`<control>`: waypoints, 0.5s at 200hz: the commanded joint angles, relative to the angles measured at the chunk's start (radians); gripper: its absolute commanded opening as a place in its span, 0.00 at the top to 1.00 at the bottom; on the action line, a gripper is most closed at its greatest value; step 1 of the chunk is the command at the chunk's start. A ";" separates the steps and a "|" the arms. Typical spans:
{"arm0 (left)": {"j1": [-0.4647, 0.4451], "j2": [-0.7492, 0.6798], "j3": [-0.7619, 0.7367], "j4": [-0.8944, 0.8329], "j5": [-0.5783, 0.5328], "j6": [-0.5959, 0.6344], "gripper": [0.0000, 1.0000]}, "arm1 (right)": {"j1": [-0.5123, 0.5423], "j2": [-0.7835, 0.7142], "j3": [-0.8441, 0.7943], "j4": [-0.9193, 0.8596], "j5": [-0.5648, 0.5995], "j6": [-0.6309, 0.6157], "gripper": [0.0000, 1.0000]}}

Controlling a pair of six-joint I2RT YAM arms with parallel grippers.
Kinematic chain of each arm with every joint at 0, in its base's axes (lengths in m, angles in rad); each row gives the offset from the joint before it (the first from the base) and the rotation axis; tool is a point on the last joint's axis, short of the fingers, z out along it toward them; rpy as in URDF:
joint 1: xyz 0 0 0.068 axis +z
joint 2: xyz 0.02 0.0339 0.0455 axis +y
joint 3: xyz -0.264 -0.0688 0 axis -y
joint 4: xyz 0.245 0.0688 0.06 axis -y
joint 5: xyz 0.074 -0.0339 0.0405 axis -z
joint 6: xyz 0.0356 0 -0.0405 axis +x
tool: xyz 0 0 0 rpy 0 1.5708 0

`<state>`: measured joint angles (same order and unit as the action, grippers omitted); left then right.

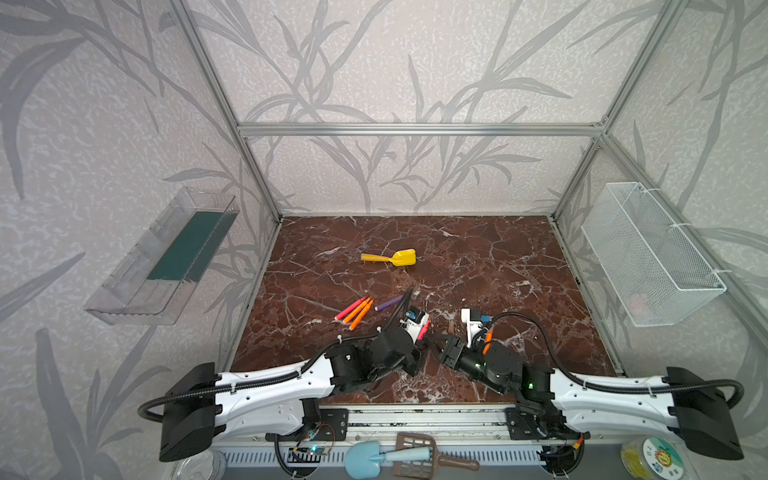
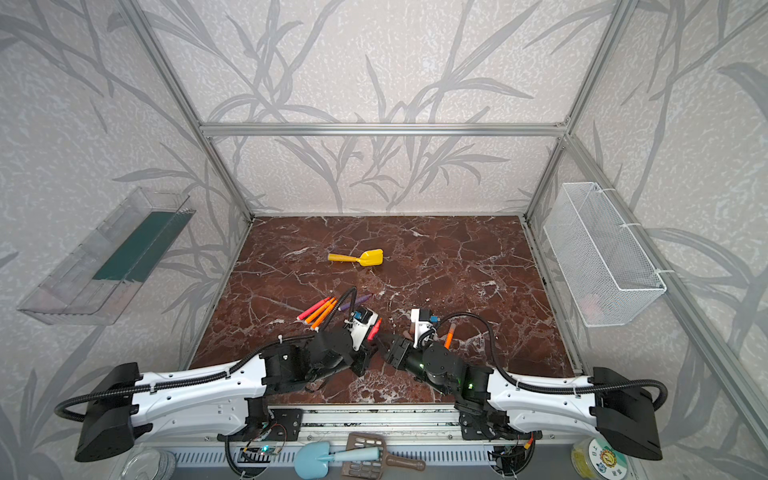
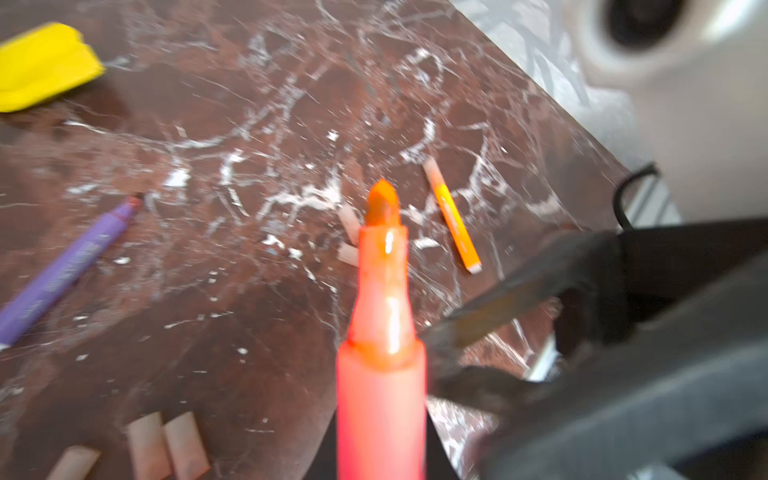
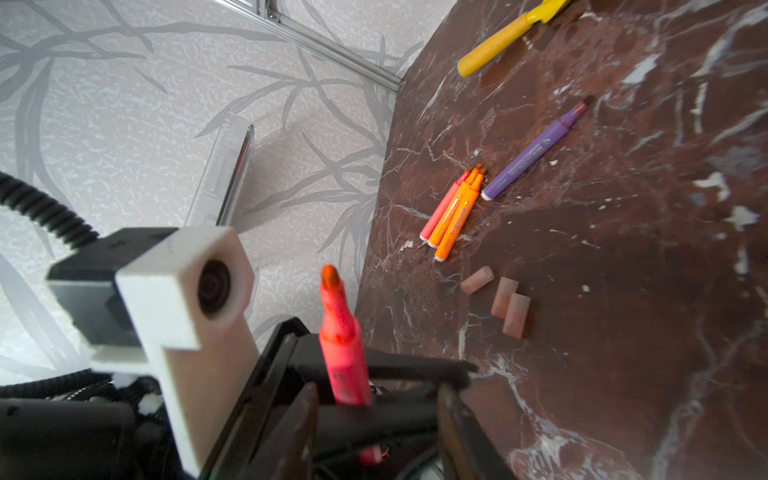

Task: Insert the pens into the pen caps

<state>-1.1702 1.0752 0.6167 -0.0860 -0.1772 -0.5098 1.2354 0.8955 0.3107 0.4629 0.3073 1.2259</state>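
Pen status: left claw [image 1: 420, 344] is clamping the pink-red pen [image 4: 344, 332] by its barrel, bare tip sticking out past the fingers. Right claw [image 1: 433, 345] is facing it nose to nose, with its jaws standing apart on either side of the barrel's rear end.

Beyond the left claw, on its outer side, I'm seeing three uncapped pens [image 1: 354, 312] bunched side by side. The purple pen [image 1: 388, 302] is lying just past them, and three loose pen caps [image 4: 504, 297] are lying close to that bunch. Beyond the right claw, two more caps [image 3: 349, 218] are sitting beside a capped orange pen [image 3: 453, 216].

Both claws are hanging near the table [image 1: 519, 257] front edge, mid-width. Open marble is stretching out past them, with only a yellow shovel [image 1: 390, 258] lying far back.

Clear wall tray [image 1: 137, 286], outboard of the left claw, is holding a dark green strip. Mesh basket [image 1: 648, 249], outboard of the right claw, is showing a faint pale shape I can't identify.
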 commanded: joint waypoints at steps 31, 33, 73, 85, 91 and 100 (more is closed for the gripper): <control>0.044 0.014 0.026 -0.123 -0.091 -0.124 1.00 | -0.060 -0.237 0.064 -0.594 0.195 -0.176 0.45; 0.046 0.014 0.025 -0.126 -0.089 -0.129 1.00 | -0.063 -0.239 0.066 -0.606 0.201 -0.181 0.45; 0.101 0.015 0.003 -0.134 -0.040 -0.178 1.00 | -0.174 -0.148 0.117 -0.728 0.157 -0.275 0.48; 0.100 0.019 0.006 -0.146 -0.047 -0.186 1.00 | -0.204 -0.075 0.145 -0.733 0.123 -0.310 0.48; 0.100 0.023 0.006 -0.149 -0.047 -0.191 1.00 | -0.244 -0.030 0.162 -0.735 0.099 -0.330 0.48; 0.101 0.028 0.006 -0.150 -0.044 -0.192 1.00 | -0.271 0.035 0.190 -0.733 0.062 -0.363 0.49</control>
<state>-1.0718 1.0916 0.6197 -0.2020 -0.2153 -0.6582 1.0283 0.8078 0.4324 -0.1928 0.4347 0.9771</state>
